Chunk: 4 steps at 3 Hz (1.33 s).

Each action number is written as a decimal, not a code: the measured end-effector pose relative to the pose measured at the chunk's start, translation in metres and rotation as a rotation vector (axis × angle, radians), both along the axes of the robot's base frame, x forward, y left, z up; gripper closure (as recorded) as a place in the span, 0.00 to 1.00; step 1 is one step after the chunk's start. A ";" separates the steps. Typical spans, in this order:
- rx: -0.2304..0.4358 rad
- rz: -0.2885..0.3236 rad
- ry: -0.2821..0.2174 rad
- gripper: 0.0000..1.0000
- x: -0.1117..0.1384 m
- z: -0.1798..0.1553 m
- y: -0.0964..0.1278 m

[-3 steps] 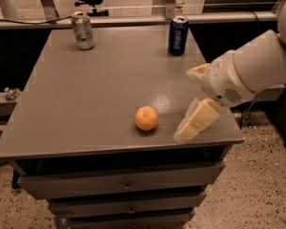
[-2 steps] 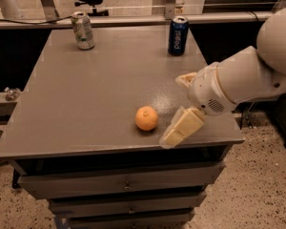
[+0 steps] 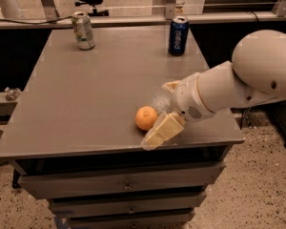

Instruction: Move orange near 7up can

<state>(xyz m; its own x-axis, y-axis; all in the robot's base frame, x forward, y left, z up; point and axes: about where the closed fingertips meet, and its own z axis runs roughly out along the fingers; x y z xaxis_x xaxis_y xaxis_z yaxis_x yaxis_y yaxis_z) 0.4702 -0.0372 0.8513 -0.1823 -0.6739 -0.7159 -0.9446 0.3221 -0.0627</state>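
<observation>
Orange (image 3: 146, 118) sits near the surface's (image 3: 86, 104) front edge, 7up can (image 3: 83, 30) well apart at back left, gripper (image 3: 158, 112) just right, jaws spread. Probably light, firm, rolls easily; pinch across its middle.

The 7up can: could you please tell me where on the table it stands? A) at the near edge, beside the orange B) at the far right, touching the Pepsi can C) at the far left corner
C: the 7up can stands at the far left corner, well away from the orange, which lies near the front edge by the open gripper.
</observation>
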 end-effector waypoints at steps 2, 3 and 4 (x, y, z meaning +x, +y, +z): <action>0.053 -0.025 0.041 0.38 0.004 -0.012 0.019; 0.060 -0.039 0.051 0.61 0.006 -0.014 0.018; 0.065 -0.064 0.047 0.85 0.016 -0.009 0.010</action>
<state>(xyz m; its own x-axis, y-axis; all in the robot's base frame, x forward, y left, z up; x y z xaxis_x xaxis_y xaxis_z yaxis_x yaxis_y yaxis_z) 0.4863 -0.0272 0.8422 -0.2579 -0.6123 -0.7474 -0.9233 0.3840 0.0040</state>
